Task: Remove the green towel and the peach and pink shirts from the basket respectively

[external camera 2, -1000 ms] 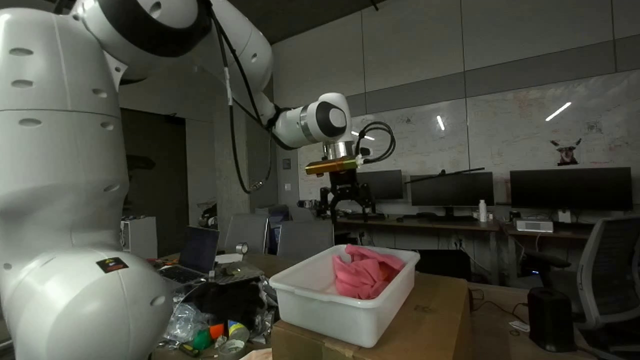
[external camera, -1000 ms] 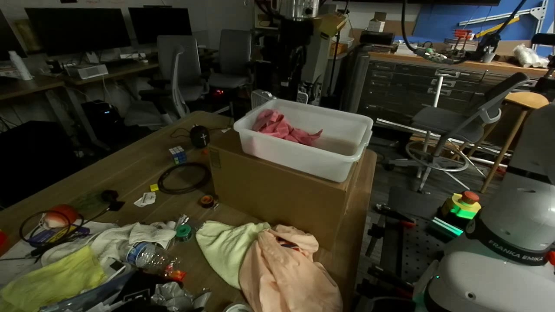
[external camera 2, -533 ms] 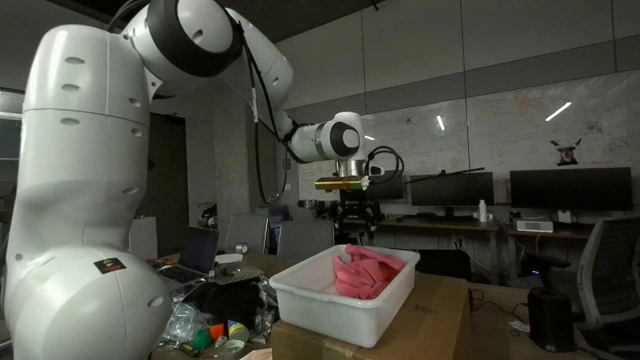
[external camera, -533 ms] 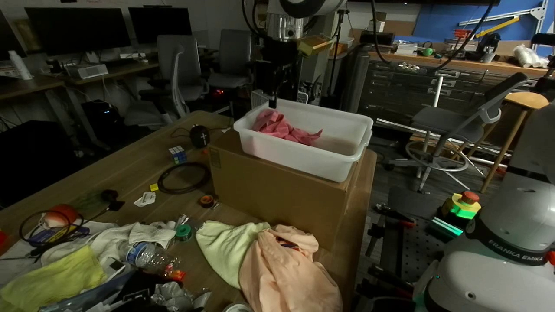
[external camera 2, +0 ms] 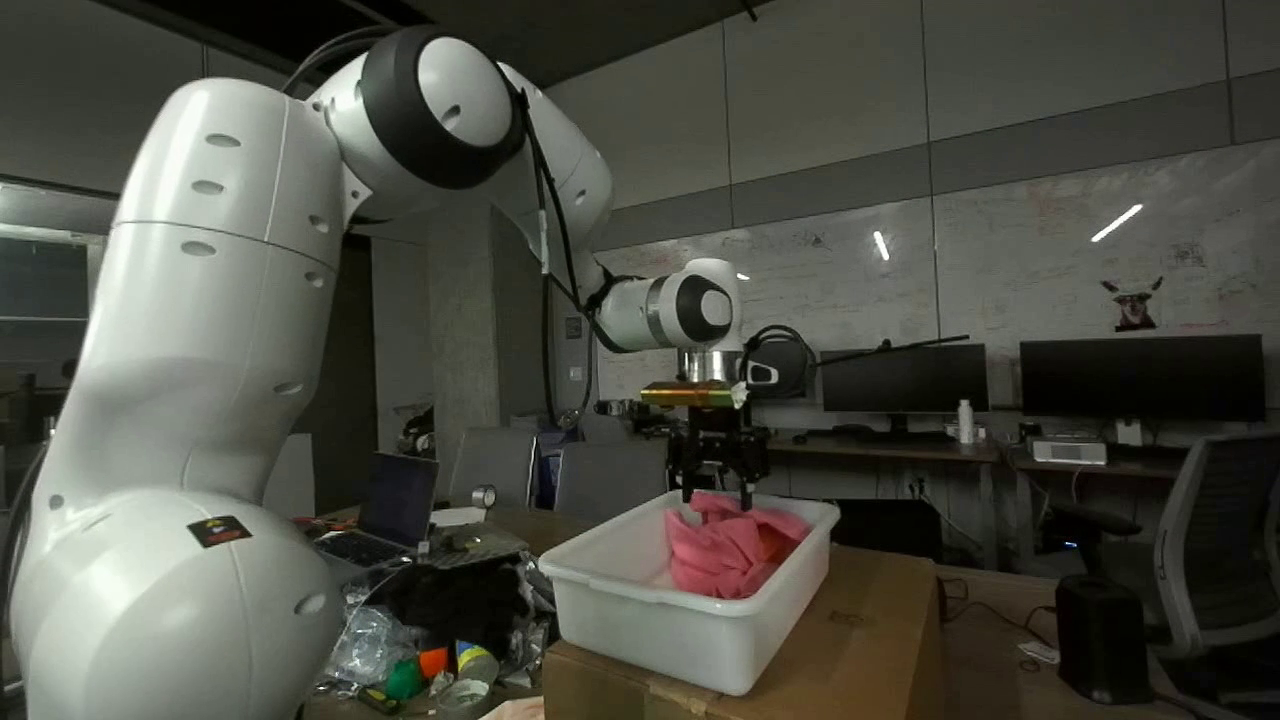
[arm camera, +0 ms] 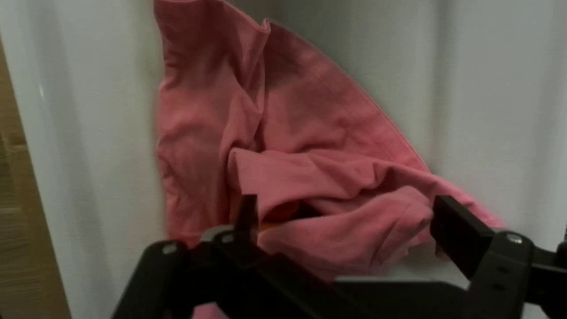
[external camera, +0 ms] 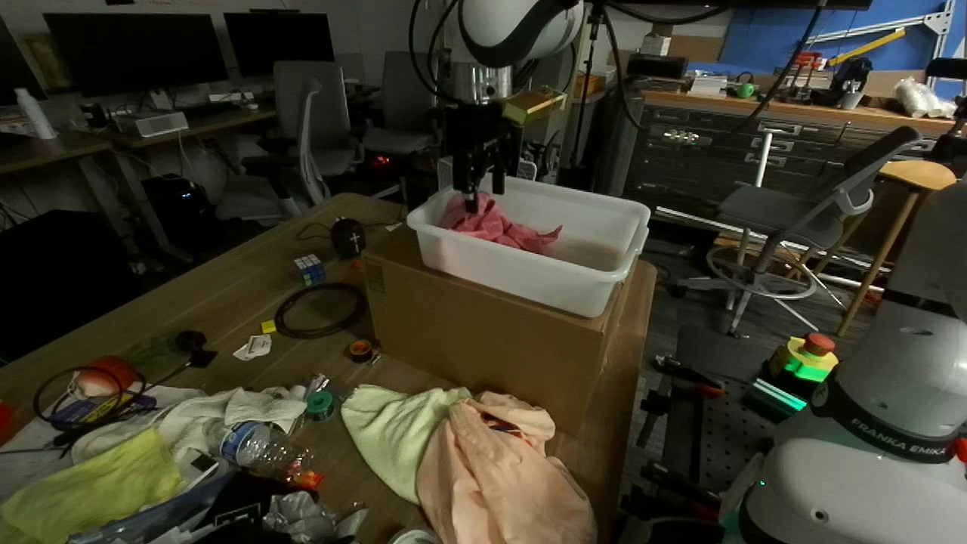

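Arm pose: the white Franka Panda arm (external camera 2: 210, 350) rises from its base and leans toward the fingers (arm camera: 460, 235). The elbow (external camera 2: 465, 95) stands high above them, the forearm (external camera 2: 580, 160) slopes down, and the wrist (external camera 2: 635, 312) turns vertical, so the fingers point straight down into the white plastic tub (external camera 2: 650, 630). A gold-coloured block (external camera 2: 690, 393) sits on the arm just above the fingers.

Finger state: spread well apart, clamped on nothing; folds of the pink shirt (arm camera: 310, 115) show in the gap between them in the wrist view. In both exterior views the tips overlap the top of the crumpled cloth. Whether they touch it cannot be told.

Pink shirt: in the tub, directly under the fingers, heaped toward one end; one corner trails off away from the fingers. A bit of orange shows within a fold between the fingers.

Peach shirt (external camera: 502, 476) and light green towel (external camera: 393, 434): outside the tub, well below the fingers, on the wooden tabletop (external camera: 219, 302) beside the cardboard box (external camera: 483, 347) that carries the tub. Peach shirt overlaps towel. Rubik's cube (external camera: 310, 269): same tabletop, also lower than the fingers.
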Controlling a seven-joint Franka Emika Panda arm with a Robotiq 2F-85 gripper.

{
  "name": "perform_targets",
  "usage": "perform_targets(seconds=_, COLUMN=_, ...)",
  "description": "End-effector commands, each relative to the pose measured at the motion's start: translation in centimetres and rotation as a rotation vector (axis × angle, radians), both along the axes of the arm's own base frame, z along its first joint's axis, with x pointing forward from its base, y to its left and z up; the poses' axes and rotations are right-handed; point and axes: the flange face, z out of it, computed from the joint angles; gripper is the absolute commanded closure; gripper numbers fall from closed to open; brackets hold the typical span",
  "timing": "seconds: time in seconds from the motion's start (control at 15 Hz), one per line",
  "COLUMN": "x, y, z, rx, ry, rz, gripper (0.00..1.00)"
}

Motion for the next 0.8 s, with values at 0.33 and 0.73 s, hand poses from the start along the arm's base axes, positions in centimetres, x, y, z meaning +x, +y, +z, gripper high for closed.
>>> perform_targets(seconds=0.33, x=1.1, y=-1.5, z=-1.9, rx=0.027, ry=0.104, rz=0.027, gripper=0.0)
perform_targets(seconds=0.73, x=0.8, y=-1.8, z=-3.0, rx=0.047, ry=0.115, rz=0.097, gripper=0.0)
